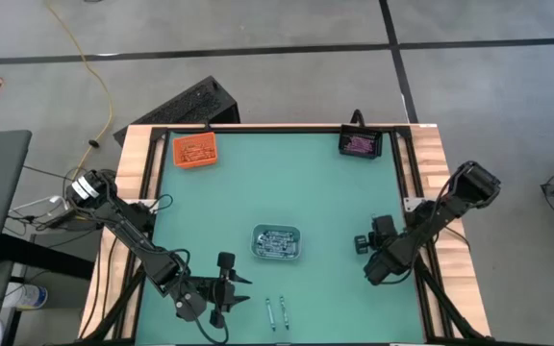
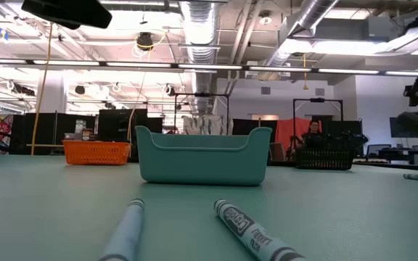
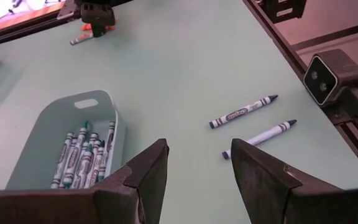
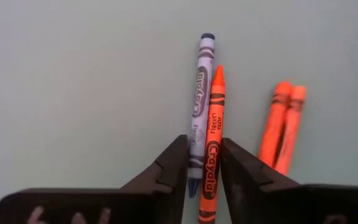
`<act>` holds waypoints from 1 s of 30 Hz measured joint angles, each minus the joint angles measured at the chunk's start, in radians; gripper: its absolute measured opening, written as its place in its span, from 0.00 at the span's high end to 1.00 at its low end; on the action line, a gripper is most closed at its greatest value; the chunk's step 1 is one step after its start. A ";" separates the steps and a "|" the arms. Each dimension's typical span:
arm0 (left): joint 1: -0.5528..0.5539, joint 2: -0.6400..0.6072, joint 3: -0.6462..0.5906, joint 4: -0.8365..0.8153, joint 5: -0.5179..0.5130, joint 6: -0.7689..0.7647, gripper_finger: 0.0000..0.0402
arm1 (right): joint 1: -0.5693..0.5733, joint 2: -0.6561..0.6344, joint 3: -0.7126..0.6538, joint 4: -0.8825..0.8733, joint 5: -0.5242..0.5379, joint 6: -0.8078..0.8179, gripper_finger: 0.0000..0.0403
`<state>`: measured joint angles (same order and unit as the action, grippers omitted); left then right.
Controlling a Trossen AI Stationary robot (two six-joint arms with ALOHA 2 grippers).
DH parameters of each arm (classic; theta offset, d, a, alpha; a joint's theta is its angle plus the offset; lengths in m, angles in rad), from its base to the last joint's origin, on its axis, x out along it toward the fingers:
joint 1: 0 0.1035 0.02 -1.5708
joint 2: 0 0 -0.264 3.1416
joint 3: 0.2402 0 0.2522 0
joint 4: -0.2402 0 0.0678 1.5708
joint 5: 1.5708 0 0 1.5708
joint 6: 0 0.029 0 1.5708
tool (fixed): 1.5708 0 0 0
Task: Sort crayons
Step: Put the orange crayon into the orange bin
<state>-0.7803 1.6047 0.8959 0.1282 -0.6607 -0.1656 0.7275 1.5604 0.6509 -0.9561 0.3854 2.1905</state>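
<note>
In the right wrist view my right gripper (image 4: 204, 169) points down at the table's right side, shut on a grey-purple crayon (image 4: 199, 93) and an orange crayon (image 4: 215, 106) lying side by side. Two more orange crayons (image 4: 283, 124) lie just beside them. My left gripper (image 3: 197, 177) hangs open above the table's near edge, touching nothing. A teal tray (image 3: 39, 140) of grey-blue crayons (image 3: 82, 155) is on one side of it. Two loose crayons, one dark blue (image 3: 244, 112) and one pale blue (image 3: 263, 134), lie flat on the mat on the other. My right gripper pinches the two crayons together between its two fingers, near their lower ends (image 4: 205, 163). One finger is against the grey-purple crayon, the other against the orange one. The fingers come from above, slanting down. Both crayons lie flat on the mat.
An orange tray (image 1: 194, 151) with orange crayons stands at the far left. A black tray (image 1: 361, 143) with purple crayons stands at the far right. The teal tray (image 1: 277, 242) sits at the middle. A camera block (image 3: 328, 78) stands at the near edge, by the loose crayons.
</note>
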 joint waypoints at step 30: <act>0.004 0.000 0.000 0.002 0.026 0.000 0.58 | 0.032 -0.001 0.100 -0.002 -0.055 -0.209 0.74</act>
<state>-0.7761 1.6047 0.8959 0.1299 -0.6346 -0.1658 0.7596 1.5599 0.7506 -0.9584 0.3304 1.9814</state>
